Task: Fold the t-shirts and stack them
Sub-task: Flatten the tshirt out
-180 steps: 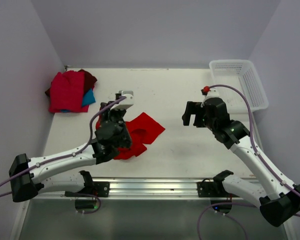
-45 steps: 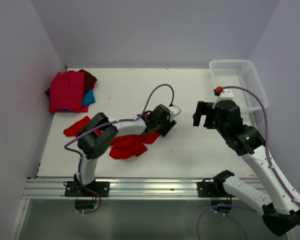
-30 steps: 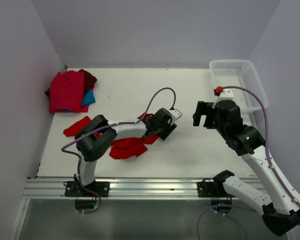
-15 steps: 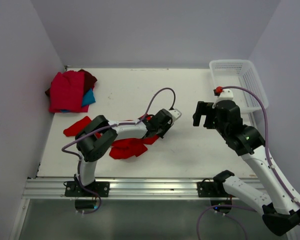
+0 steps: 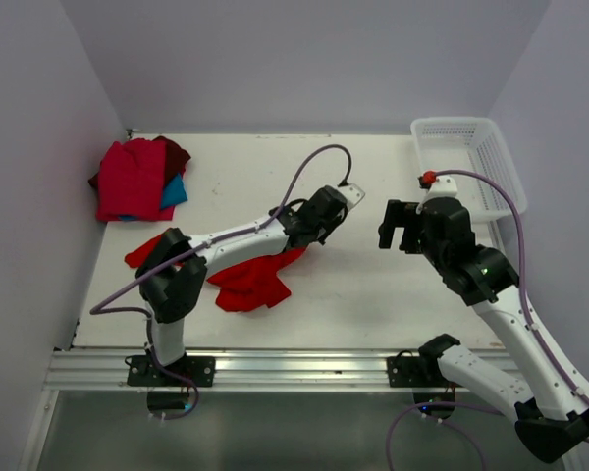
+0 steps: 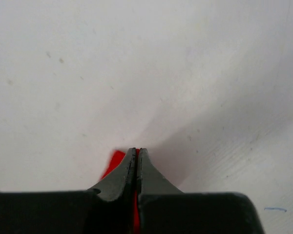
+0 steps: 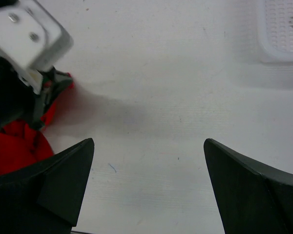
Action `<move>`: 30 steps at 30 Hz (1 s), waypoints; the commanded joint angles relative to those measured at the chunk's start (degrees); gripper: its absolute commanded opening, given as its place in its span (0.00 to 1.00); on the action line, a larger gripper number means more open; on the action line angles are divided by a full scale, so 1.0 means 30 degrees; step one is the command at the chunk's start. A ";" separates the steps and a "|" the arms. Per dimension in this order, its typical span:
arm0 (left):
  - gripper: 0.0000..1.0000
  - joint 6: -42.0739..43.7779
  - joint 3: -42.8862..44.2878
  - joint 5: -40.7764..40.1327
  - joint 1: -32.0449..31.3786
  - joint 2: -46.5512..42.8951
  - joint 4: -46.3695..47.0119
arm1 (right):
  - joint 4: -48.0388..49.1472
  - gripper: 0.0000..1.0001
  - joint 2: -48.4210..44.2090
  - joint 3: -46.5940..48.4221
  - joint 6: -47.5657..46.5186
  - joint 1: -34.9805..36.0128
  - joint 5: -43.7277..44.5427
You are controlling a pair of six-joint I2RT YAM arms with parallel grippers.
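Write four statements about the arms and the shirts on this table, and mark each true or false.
1. The left jaws are shut on the red t-shirt. True.
2. The right jaws hold a shirt. False: they stand wide open with nothing between them.
3. The folded stack lies at the far left corner of the table. True.
4. The white mesh basket has a teal shirt in it. False: no shirt shows in it; the teal cloth is in the folded stack.
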 commanded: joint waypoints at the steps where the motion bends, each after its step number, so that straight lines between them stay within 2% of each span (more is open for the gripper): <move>1: 0.00 0.1865 0.5602 -0.2462 0.0029 -0.1894 -0.2697 | 0.0308 0.99 -0.0224 -0.0291 0.0172 -0.0065 0.0290; 2: 0.00 0.2303 0.6696 -0.2958 0.0058 -0.1806 -0.3289 | 0.0367 0.99 -0.0224 -0.0350 0.0173 -0.0036 0.0261; 3: 0.00 0.2481 0.9027 -0.3224 0.0029 -0.1631 -0.3904 | 0.0425 0.99 -0.0224 -0.0438 0.0231 -0.0035 0.0319; 6: 0.00 0.3272 1.2671 -0.4308 0.0029 -0.0724 -0.6453 | 0.0572 0.99 -0.0166 -0.0731 0.0319 -0.0065 0.0407; 7: 0.00 0.3477 1.5032 -0.4572 0.0029 -0.0228 -0.7648 | 0.0602 0.99 -0.0166 -0.0877 0.0406 -0.0065 0.0697; 9: 0.00 0.3947 1.6982 -0.5654 -0.0001 -0.0018 -0.8391 | 0.0719 0.99 -0.0195 -0.1054 0.0495 -0.0065 0.0933; 15: 0.00 0.4825 1.7049 -0.9021 -0.0410 -0.2622 -0.7311 | 0.1275 0.99 0.0563 -0.1873 0.1373 -0.0065 0.1639; 21: 0.00 0.6641 1.5469 -1.2276 -0.2370 -0.5932 -0.4149 | 0.2884 0.99 0.2206 -0.2986 0.2135 -0.0065 0.1170; 22: 0.00 0.6962 1.5379 -1.2715 -0.3215 -0.6603 -0.3217 | 0.3496 0.99 0.2556 -0.3220 0.2223 -0.0036 0.1024; 24: 0.00 0.8833 1.4825 -1.4559 -0.4243 -0.7310 -0.1605 | 0.4172 0.99 0.2996 -0.3484 0.2282 -0.0064 0.0586; 25: 0.00 0.9711 1.4184 -1.5116 -0.5380 -0.7893 0.0231 | 0.4785 0.99 0.3550 -0.3602 0.2369 -0.0065 0.0409; 26: 0.00 1.1460 1.3858 -1.6252 -0.5942 -0.8044 0.1149 | 0.5081 0.99 0.3903 -0.3632 0.2399 -0.0065 0.0320; 30: 0.00 1.5191 1.3386 -1.8048 -0.8755 -0.8047 0.5160 | 0.6750 0.99 0.5807 -0.3604 0.2516 -0.0065 -0.0499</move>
